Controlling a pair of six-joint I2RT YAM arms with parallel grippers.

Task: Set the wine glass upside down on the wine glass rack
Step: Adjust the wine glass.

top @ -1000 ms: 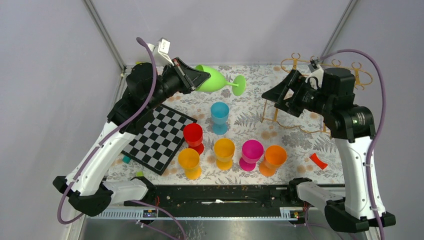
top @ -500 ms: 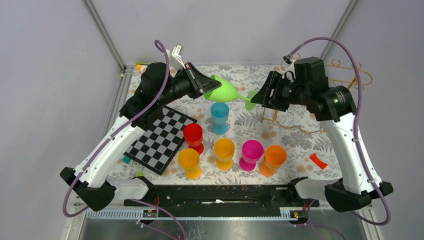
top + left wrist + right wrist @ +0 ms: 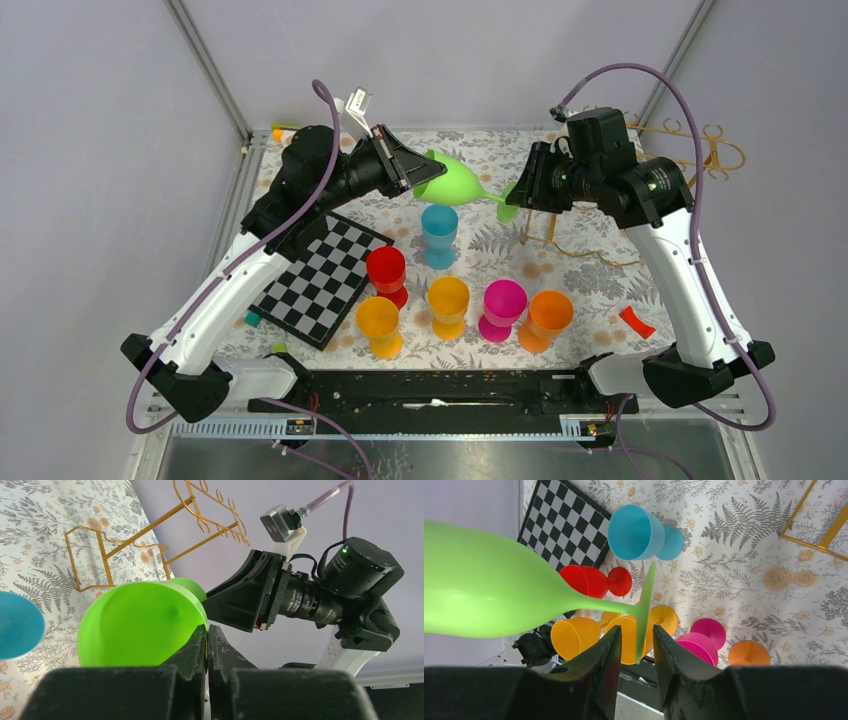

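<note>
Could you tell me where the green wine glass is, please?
Top view, rear centre: the green wine glass is held sideways above the blue cup, rim in the left gripper, foot within the right gripper.

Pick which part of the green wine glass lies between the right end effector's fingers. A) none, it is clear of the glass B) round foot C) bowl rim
B: in the right wrist view the foot of the green wine glass stands edge-on between the fingers of the right end effector.
</note>
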